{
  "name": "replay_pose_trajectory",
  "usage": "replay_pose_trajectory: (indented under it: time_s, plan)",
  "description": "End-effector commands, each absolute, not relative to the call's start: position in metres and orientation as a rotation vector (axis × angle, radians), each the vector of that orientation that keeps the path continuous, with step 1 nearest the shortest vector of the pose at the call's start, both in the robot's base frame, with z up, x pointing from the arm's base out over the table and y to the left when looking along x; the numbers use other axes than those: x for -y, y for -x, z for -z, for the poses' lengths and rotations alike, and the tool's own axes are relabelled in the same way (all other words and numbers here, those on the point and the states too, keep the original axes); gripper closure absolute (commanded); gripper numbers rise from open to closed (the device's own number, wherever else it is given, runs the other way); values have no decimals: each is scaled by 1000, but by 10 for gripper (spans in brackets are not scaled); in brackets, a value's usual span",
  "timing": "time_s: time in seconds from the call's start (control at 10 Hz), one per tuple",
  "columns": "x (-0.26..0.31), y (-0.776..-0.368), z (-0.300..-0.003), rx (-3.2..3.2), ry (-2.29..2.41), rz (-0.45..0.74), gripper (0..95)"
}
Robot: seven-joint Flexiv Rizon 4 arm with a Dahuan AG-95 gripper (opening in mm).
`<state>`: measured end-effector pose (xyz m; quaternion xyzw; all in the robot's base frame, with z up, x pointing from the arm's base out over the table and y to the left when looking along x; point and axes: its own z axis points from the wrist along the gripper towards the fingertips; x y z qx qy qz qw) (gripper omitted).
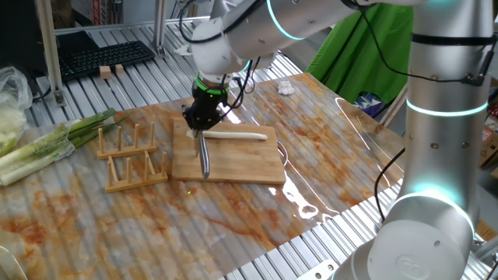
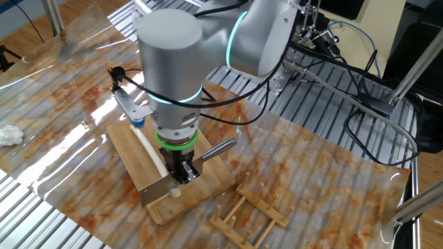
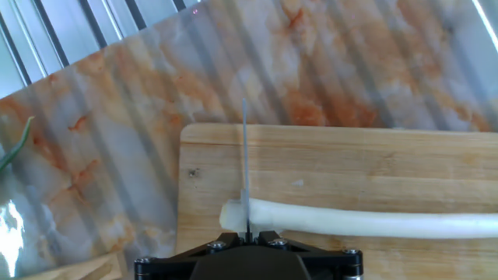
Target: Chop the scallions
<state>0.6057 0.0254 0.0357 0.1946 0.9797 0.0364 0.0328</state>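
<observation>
Hand view shows the knife (image 3: 245, 167) edge-on as a thin vertical line, its blade crossing the scallions (image 3: 366, 222) very close to the stalk's left end, so the cut in hand takes off a short first segment. My gripper (image 1: 204, 123) is clamped shut on the knife blade and points straight down over the wooden board (image 1: 233, 159), which lies on the desk (image 1: 327, 155). The scallions lie along the far part of the board as one pale stalk, apparently whole apart from the end under the blade. To do this step well, I judge that the blade must press straight down until it meets the wood, with no sideways drag, because the round stalk is unrestrained and may roll or slide away. The blade should stay square to the stalk so that the segment comes off clean. After the cut, I should lift clear of the stalk before shifting along it, keeping each step short and even. The wooden rack (image 1: 128, 155) and the leafy green stalks (image 1: 54, 144) stand well apart and need no attention.
</observation>
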Motion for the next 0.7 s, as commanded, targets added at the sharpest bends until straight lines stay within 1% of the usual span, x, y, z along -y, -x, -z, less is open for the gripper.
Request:
replay_pose_trajectory:
  time_s: [0.1, 0.3, 0.7]
  plan:
    - [-27, -608, -16, -3033, -593, -96, 950]
    - [-27, -608, -16, -3049, -591, -103, 950]
    - [-27, -608, -37, -3093, -601, -86, 950]
